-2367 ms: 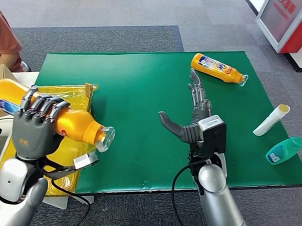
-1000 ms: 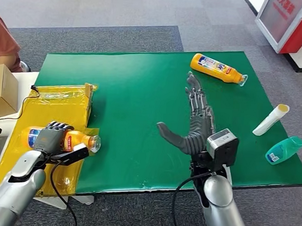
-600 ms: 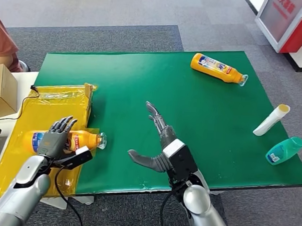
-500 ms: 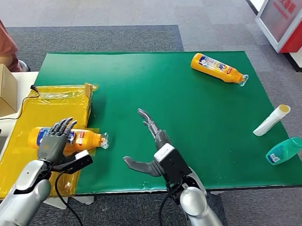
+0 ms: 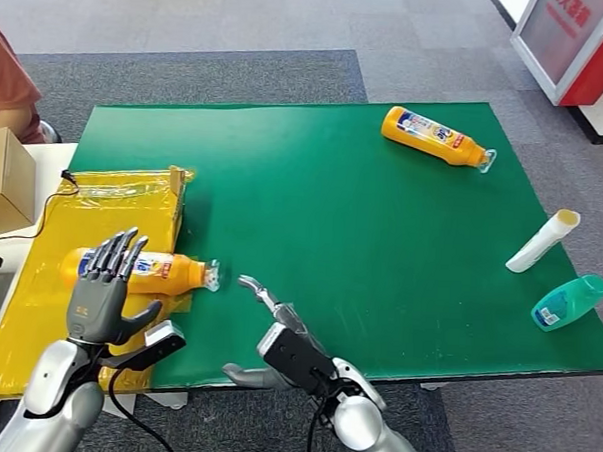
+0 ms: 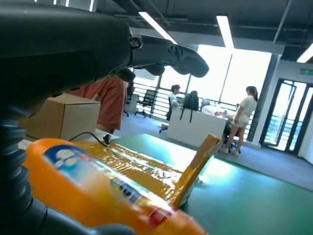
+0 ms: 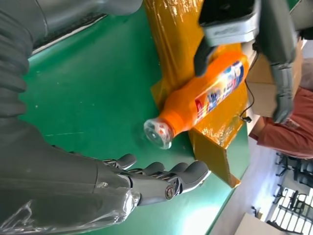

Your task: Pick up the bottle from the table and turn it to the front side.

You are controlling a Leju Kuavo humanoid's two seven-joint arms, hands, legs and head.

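The bottle (image 5: 141, 271), glossy orange plastic with a blue-and-white label and a clear cap, lies on its side on crinkled yellow wrapping (image 5: 95, 212) at the green worktop (image 5: 345, 188) edge; the left robot hand (image 5: 99, 297) hovers just above it, fingers spread, holding nothing. The right robot hand (image 5: 267, 325) is nearby, flat and open.

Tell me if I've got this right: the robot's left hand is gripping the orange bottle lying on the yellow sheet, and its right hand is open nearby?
Not quite. The left hand is open, fingers spread, not gripping the orange bottle, as the head view shows. The bottle does lie on the yellow sheet, and the right hand is open nearby.
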